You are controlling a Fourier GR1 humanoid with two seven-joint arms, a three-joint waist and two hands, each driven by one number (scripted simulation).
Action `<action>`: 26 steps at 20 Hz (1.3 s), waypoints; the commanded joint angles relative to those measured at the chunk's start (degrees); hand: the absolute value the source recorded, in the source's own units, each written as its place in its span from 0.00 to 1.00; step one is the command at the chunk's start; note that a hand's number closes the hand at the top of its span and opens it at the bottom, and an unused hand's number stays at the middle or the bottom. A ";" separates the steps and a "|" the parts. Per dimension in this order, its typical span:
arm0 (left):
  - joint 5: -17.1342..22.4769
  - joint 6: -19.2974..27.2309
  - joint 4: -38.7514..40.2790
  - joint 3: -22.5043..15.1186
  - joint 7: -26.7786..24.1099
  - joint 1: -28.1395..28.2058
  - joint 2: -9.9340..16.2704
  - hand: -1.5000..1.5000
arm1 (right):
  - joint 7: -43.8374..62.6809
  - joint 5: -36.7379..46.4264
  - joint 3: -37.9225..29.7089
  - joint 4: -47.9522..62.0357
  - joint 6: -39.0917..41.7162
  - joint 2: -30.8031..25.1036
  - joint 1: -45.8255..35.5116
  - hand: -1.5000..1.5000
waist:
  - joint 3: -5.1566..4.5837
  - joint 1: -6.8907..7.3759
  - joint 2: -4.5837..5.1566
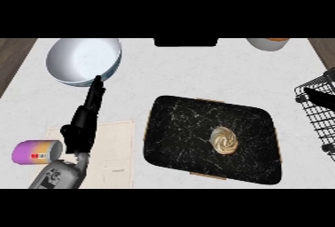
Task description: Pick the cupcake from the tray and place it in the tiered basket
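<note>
The cupcake [224,140], seen from above as a tan swirl, sits right of centre on the black marbled tray [183,128]. At the right edge stands the black wire tiered basket [317,122], only partly in view. A small dark part of my right hand [322,98] shows over the basket's rim at the right edge, well apart from the cupcake. Left of the tray rests my left hand [86,116], open, with straight fingers pointing toward the far side. It holds nothing.
A large white bowl [83,60] stands at the far left, just beyond my left fingertips. A purple and yellow can [36,152] lies on its side by my left forearm. A pale sheet [118,150] lies under that arm. A cup [268,43] and a dark object [185,42] sit at the far edge.
</note>
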 commanded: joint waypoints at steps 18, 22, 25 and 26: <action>-7.16 -2.30 0.93 2.58 1.61 0.05 -6.48 0.50 | 33.18 10.08 20.54 -7.44 4.49 11.29 -10.86 0.00 | 0.14 0.33 0.27; -6.60 -4.77 0.47 4.21 3.78 -0.31 -6.45 0.50 | 31.90 11.19 17.30 -11.85 8.07 10.21 -5.72 0.00 | 0.16 -0.11 0.20; -6.13 -6.95 -1.59 6.03 0.51 2.77 -5.36 0.50 | 33.48 16.86 21.39 -9.87 8.61 13.15 -8.47 0.00 | 0.13 0.44 0.23; -6.94 -6.30 1.86 6.38 0.13 0.72 -6.63 0.50 | 31.05 15.03 18.16 -6.94 11.09 11.40 -9.41 0.00 | 0.14 0.30 0.29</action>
